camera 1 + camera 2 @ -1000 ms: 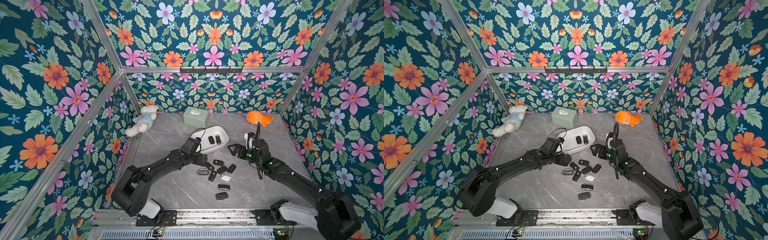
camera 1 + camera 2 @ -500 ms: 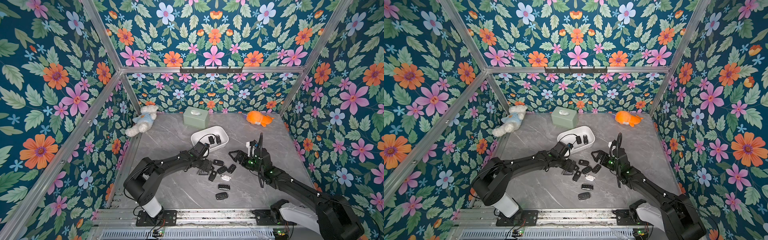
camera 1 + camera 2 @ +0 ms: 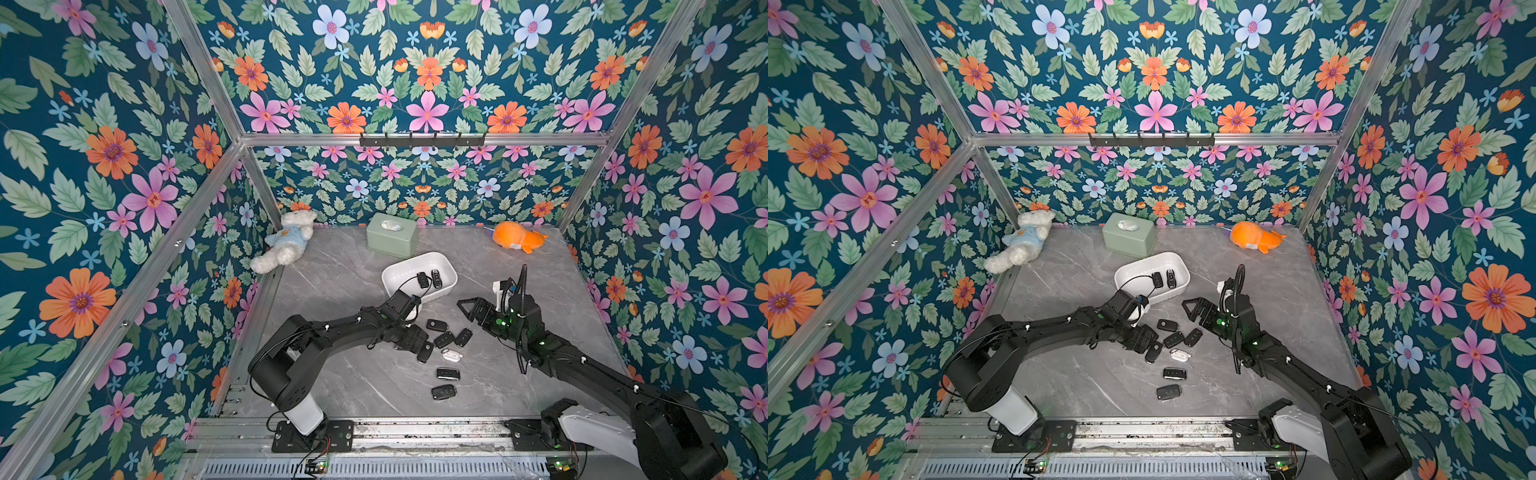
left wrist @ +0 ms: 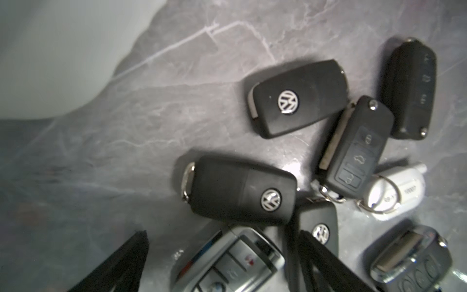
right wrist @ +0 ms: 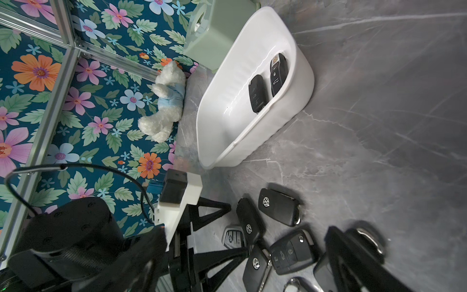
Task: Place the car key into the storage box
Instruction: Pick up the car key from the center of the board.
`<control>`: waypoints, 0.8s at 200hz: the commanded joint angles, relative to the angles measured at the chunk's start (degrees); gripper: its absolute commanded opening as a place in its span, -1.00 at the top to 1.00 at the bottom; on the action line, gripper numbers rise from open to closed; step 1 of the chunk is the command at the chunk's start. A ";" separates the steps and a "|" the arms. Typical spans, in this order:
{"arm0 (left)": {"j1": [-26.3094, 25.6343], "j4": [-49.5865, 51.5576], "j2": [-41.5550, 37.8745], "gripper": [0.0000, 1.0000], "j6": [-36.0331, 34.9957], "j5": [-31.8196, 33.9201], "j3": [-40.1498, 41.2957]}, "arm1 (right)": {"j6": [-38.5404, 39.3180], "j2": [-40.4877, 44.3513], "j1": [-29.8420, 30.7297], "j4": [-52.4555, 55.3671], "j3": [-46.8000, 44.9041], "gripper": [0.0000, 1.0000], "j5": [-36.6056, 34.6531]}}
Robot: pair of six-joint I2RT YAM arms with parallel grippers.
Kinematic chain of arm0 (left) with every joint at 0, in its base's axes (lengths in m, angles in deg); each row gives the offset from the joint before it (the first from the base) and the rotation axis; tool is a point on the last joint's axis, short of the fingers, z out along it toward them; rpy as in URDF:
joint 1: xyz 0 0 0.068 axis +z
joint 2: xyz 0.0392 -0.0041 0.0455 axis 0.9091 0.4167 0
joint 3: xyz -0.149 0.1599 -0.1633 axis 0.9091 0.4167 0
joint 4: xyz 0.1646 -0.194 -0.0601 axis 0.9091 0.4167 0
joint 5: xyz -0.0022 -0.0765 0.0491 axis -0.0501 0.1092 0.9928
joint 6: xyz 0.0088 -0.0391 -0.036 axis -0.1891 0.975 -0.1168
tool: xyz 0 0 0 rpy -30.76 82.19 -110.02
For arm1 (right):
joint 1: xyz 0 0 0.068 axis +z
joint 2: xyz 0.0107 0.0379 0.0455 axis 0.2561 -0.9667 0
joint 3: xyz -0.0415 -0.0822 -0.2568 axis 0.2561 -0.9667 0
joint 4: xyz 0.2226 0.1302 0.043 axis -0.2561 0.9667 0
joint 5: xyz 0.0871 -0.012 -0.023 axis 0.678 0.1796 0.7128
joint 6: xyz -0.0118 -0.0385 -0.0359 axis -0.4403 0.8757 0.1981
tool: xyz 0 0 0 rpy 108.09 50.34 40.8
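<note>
The white storage box (image 3: 400,275) stands mid-table with two black keys (image 3: 423,279) inside. In front of it lies a loose pile of several black car keys (image 3: 444,339) and a white fob (image 3: 451,355). My left gripper (image 3: 417,337) is low over the pile's left side, open. In the left wrist view its fingers (image 4: 126,263) straddle a silver car key (image 4: 227,263) lying flat on the table, with gaps on both sides. The arm hides that key in both top views. My right gripper (image 3: 471,309) hovers right of the box, open and holding nothing.
A sage-green tissue box (image 3: 392,232) sits behind the storage box. A white teddy (image 3: 286,245) lies at the back left and an orange plush (image 3: 517,237) at the back right. Two more black keys (image 3: 448,374) lie nearer the front edge.
My left gripper has moved from beside the storage box forward and down onto the key pile. My right gripper has drawn back slightly toward the front.
</note>
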 commanded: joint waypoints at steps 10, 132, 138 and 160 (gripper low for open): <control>-0.16 -0.65 -0.46 -0.88 1.60 -3.67 0.47 | -0.74 -0.24 0.04 -2.10 0.30 -0.99 -0.31; -1.00 3.87 -4.55 -0.61 4.91 -7.06 2.41 | -0.96 -0.25 0.07 -2.70 -0.42 -0.99 -0.74; -1.00 4.29 -4.81 -0.59 4.96 -6.82 2.33 | -0.98 -0.28 0.07 -2.92 -0.51 -0.99 -0.74; -1.06 7.00 -6.19 -0.57 4.54 -1.79 1.33 | -1.08 -0.37 0.07 -3.29 -0.69 -0.99 -0.57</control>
